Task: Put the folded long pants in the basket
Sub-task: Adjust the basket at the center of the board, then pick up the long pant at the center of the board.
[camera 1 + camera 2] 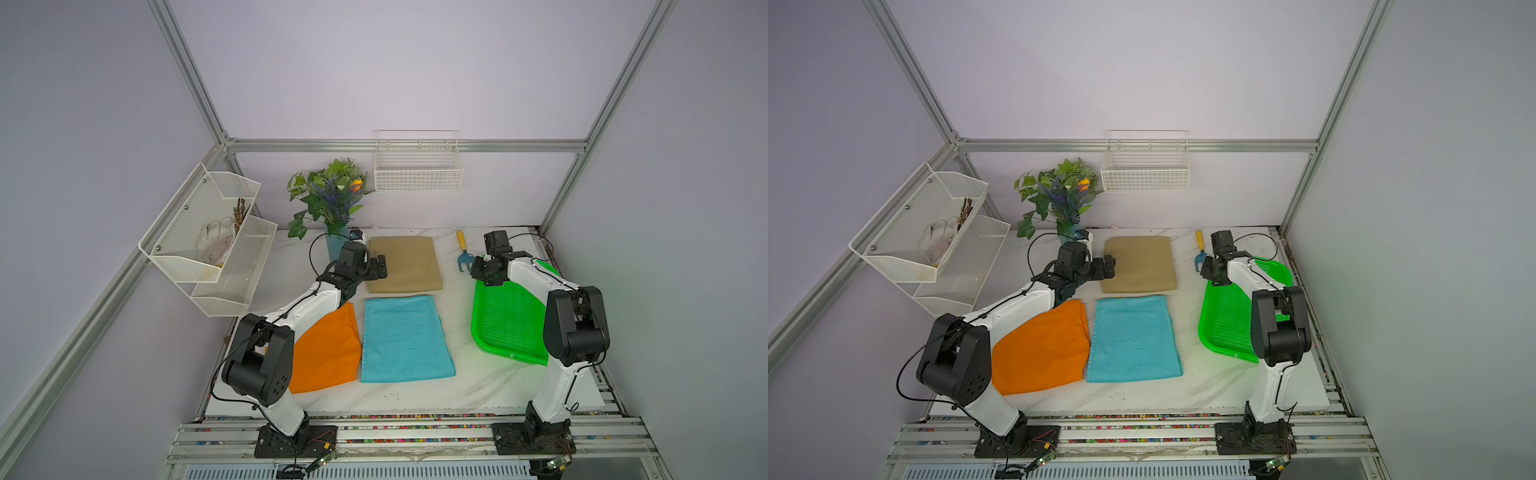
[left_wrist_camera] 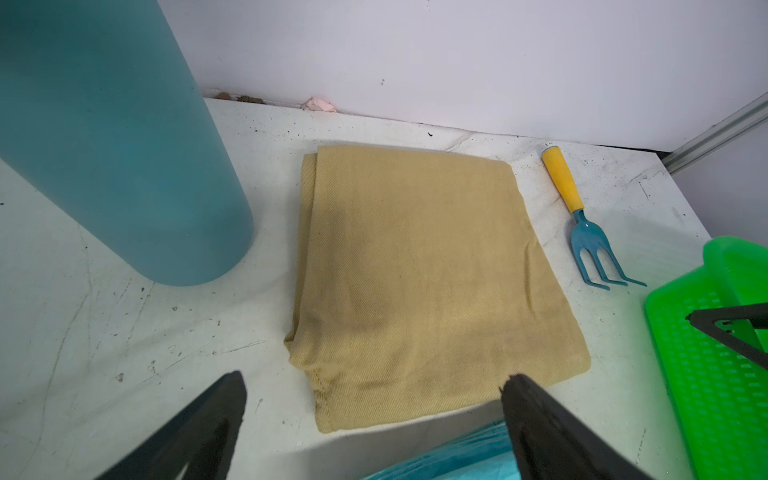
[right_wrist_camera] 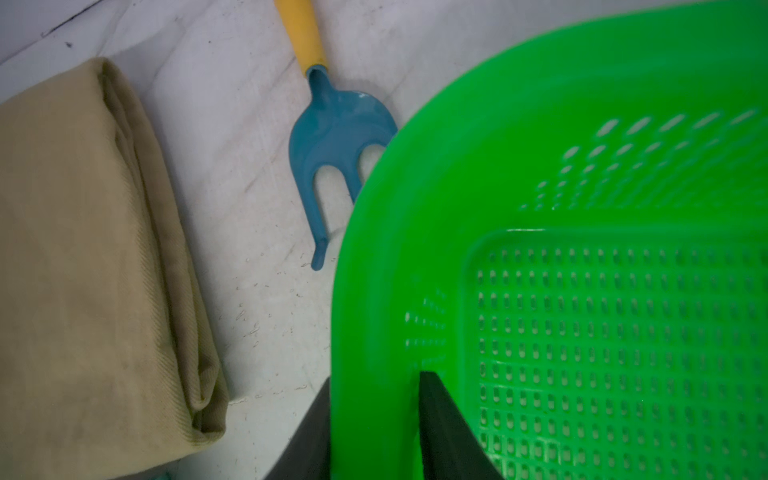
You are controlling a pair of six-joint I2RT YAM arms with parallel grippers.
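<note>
Marble-look tabletop point(image 1: 415, 395) seen from above, w/ two white-and-black robot arms. No pants are in the basket yet.

Nearest, on the left: bright orange folded cloth pants point(image 1: 328, 353), partly under the left arm. Just beside them, centre: teal-blue folded cloth pants point(image 1: 405, 336). To the right: bright green shallow perforated plastic basket point(image 1: 507, 324), empty. Farther back, centre: tan-khaki folded cloth pants point(image 1: 409, 262), lying flat, apart from the basket.

Left claw point(image 2: 374, 378): jaws spread fully, holding nothing, poised over the tan pants' left near corner. Right claw point(image 3: 374, 376): jaws narrowed astride the basket's far-left rim, one finger inside the wall & one outside. It isn't pinched on the rim.

Likely step: pick up the tan pants. To do it well, come down low, bite thru all layers at the folded edge so the stack doesn't fall open, and lift clear before carrying.

In the way: small garden fork w/ yellow handle & blue tines point(image 1: 463, 253), btwn tan pants & basket, tines at the rim. The right claw sits on the arrival side. Tall teal vase point(image 2: 116, 137) w/ a green plant stands close by the left arm. On the back wall: white wire basket point(image 1: 417, 172). On the left wall: white two-tier mesh rack point(image 1: 208, 237).
</note>
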